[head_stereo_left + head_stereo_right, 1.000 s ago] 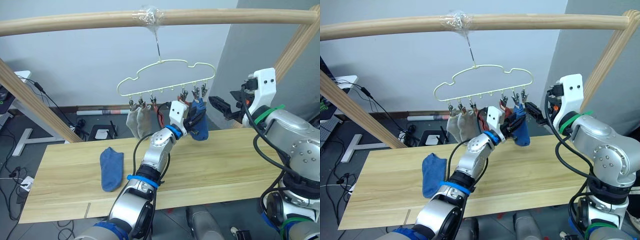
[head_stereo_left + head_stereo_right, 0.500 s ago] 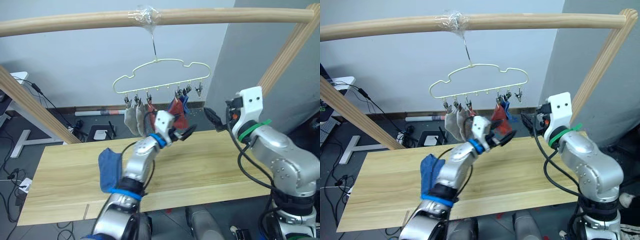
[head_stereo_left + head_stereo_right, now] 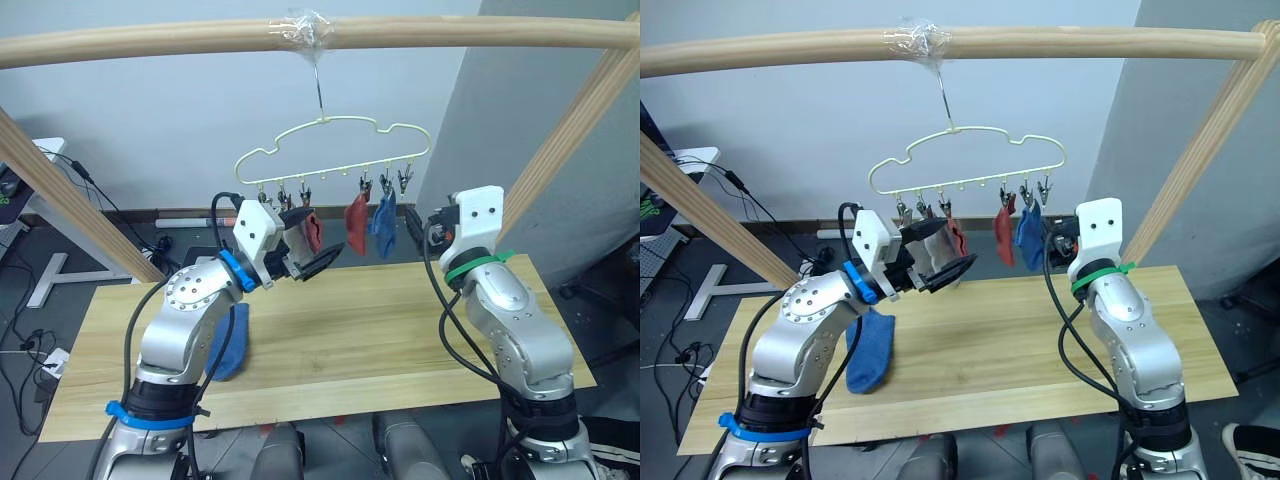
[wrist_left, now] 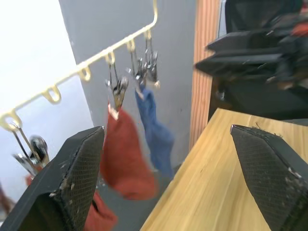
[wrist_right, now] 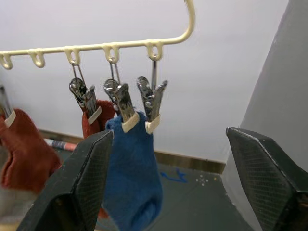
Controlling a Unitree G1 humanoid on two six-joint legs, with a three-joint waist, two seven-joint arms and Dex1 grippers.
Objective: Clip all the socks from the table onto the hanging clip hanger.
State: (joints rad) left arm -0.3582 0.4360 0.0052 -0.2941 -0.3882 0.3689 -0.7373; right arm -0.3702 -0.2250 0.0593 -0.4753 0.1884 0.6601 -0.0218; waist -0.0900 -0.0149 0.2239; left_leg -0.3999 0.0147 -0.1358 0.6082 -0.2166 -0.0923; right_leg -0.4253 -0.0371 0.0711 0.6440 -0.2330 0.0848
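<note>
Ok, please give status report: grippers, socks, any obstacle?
Left gripper open, right gripper open, both empty. One blue sock on table. Blue sock clipped on clip hanger. No obstacle.

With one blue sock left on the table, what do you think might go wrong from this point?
The last blue sock lies beside the left arm's elbow, so the open left gripper may reach it awkwardly. The only bare clip hangs right against the clipped blue sock; working it could knock that sock loose. The clip hanger hangs from one hook and may swing.
</note>
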